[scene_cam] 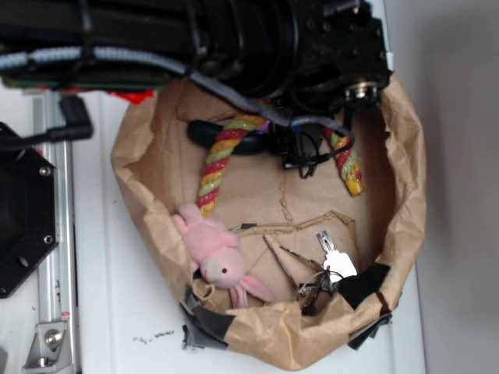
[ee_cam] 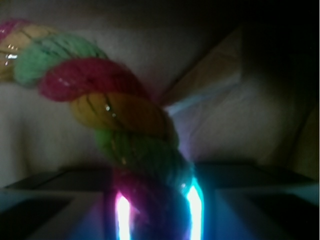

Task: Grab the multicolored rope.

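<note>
Brown paper bag [scene_cam: 405,195], rolled open into a shallow bowl, on a white table [scene_cam: 117,312]; black tape patches [scene_cam: 204,326] at the near rim.

Left: black mount [scene_cam: 23,218] and metal rail [scene_cam: 58,234] outside the bag.

Left of centre, inside: pink plush [scene_cam: 214,253], lying near the bag's near-left wall.

Centre to right, far half of the bag: rope [scene_cam: 222,160], red, yellow, orange and pale green strands, bent in an arch; left leg ending just above the plush, right leg [scene_cam: 348,167] near the far-right wall, crown hidden under the arm. Dark green oblong [scene_cam: 204,132] touching the left leg's far side.

Near right: keys [scene_cam: 331,261] on torn paper.

Top: black arm [scene_cam: 234,35] with cables over the arch. Gripper [ee_cam: 159,212] clamped on the rope, strands filling the gap between both fingers [ee_cam: 65,210] in the wrist view.
</note>
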{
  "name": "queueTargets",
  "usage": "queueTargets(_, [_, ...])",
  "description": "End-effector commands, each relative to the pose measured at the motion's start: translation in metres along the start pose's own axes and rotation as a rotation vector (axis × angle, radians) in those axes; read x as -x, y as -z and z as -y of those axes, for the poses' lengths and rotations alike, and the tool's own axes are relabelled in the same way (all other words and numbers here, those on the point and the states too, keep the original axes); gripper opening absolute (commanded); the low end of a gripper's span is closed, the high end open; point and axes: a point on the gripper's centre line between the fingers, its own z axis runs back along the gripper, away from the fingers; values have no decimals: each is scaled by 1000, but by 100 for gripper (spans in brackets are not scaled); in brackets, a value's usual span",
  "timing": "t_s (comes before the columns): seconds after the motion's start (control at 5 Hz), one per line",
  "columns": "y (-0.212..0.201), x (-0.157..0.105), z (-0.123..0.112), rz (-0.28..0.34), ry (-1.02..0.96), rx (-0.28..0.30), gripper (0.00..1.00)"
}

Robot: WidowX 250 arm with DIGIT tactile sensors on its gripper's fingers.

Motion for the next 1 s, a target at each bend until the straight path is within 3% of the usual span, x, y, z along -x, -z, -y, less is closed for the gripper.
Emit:
queueTargets(0.0, [-115, 26, 54, 139, -13, 20, 0])
queueTargets(0.2, [-139, 28, 56, 116, -77, 55, 0])
queueTargets(0.4, [-132, 28, 72, 98, -117, 222, 0])
queueTargets(0.6, [-124, 23, 85, 183, -212, 214, 0])
queueTargets(0.8, [-119, 22, 80, 213, -214, 188, 0])
